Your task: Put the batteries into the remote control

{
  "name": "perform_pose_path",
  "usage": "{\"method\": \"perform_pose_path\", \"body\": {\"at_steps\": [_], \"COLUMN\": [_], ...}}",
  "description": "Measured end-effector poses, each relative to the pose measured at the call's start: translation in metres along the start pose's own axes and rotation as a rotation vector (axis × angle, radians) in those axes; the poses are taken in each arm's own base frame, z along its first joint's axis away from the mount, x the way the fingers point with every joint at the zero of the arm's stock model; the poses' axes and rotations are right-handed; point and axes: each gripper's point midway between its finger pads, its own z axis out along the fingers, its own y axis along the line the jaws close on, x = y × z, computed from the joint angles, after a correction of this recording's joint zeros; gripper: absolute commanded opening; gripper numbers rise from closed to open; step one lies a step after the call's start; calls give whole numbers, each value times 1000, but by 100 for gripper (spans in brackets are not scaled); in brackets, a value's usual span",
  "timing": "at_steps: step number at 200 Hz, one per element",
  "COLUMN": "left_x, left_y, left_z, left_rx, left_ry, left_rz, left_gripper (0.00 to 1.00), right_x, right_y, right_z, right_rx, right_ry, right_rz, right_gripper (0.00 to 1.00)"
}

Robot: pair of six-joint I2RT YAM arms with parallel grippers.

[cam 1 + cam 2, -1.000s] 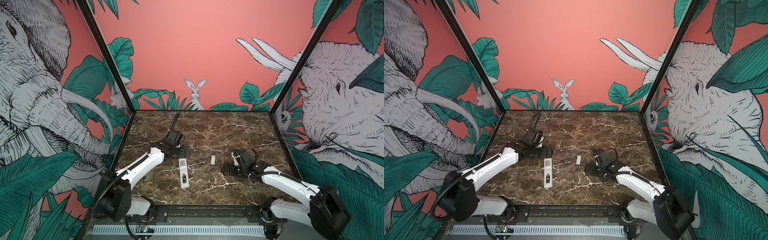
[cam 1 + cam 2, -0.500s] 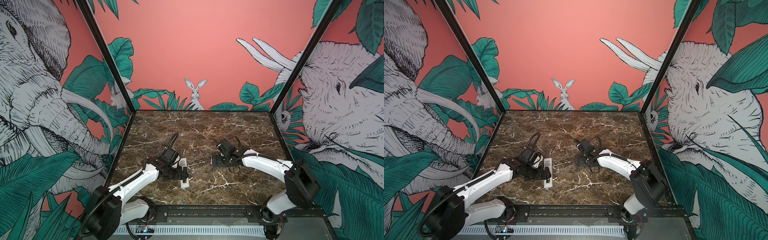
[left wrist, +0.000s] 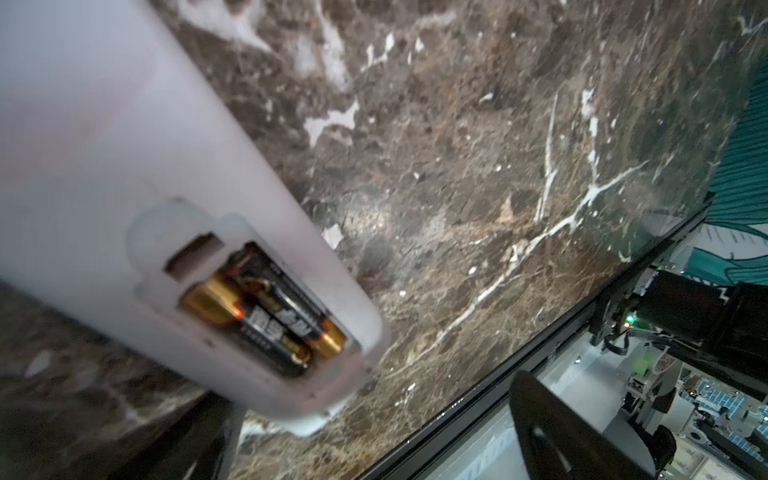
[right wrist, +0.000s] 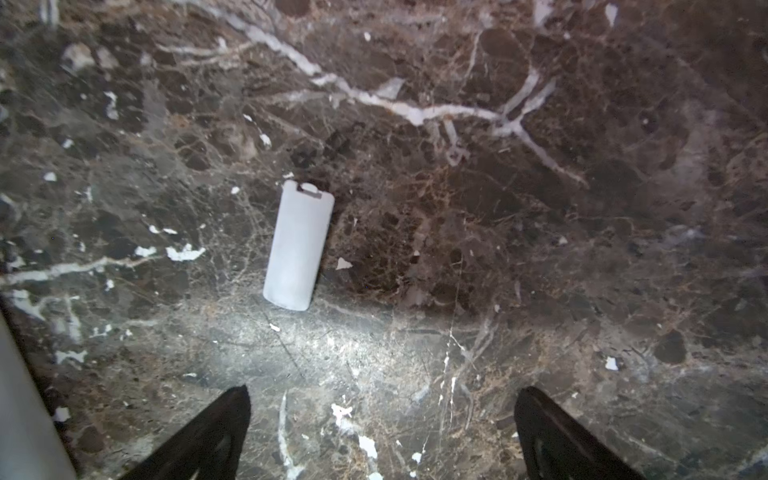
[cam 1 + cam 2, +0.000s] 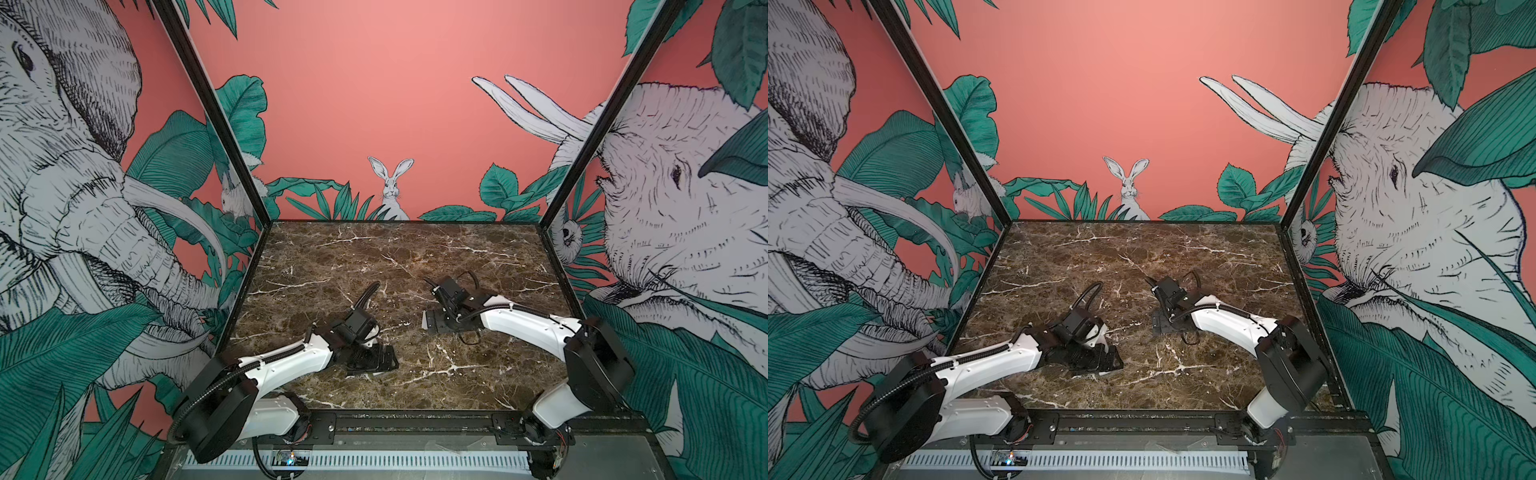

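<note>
The remote control point(image 3: 104, 166) lies on the marble with its plain white back up and its compartment uncovered. Two batteries point(image 3: 270, 320), black with gold ends, sit side by side inside it. My left gripper point(image 3: 374, 444) is open low over that end, which lies close to one finger; the other finger point(image 3: 548, 428) stands well clear. In both top views the left gripper point(image 5: 374, 361) covers most of the remote. My right gripper point(image 4: 382, 440) is open, with nothing between its fingers.
A short white plastic cover point(image 4: 299, 245) lies flat on the marble just ahead of the right gripper point(image 5: 434, 322). The table's black front rail point(image 3: 519, 361) runs close behind the remote's end. Patterned walls close in the marble table point(image 5: 415, 257) on three sides.
The left gripper came forward and down over the remote. The right arm swung left and towards the back, to the short white cover. Both grippers stayed open.
</note>
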Motion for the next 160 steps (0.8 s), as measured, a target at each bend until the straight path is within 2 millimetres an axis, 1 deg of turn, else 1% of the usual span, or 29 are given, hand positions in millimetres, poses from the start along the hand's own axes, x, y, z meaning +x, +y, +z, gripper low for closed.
{"method": "perform_pose_path", "body": {"at_steps": [23, 44, 56, 70, 88, 106, 127, 160], "left_x": [-6, -14, -21, -33, -54, -68, -73, -77], "left_y": [-5, -7, -9, -9, 1, 15, 28, 39], "left_z": [0, -8, -18, -35, -61, -80, -95, -111], "left_rx": [3, -11, -19, -15, -20, -43, -75, -102], "left_ry": [-7, -53, -97, -160, -253, -315, -336, -354], "left_rz": [4, 26, 42, 48, 20, -7, -15, -8], "left_gripper": [99, 99, 99, 99, 99, 99, 99, 99], "right_x": [4, 4, 1, -5, -13, -19, -21, -23], "right_y": [0, 3, 6, 11, 19, 26, 36, 56], "right_z": [13, 21, 24, 27, 30, 36, 43, 52], "right_rx": [16, 23, 21, 16, 7, 0, -11, -39], "right_ry": [35, 57, 58, 53, 45, 46, 60, 76], "right_rz": [-17, -32, -37, -41, -43, -47, -56, -82], "right_gripper": [99, 99, 99, 99, 97, 95, 92, 88]}}
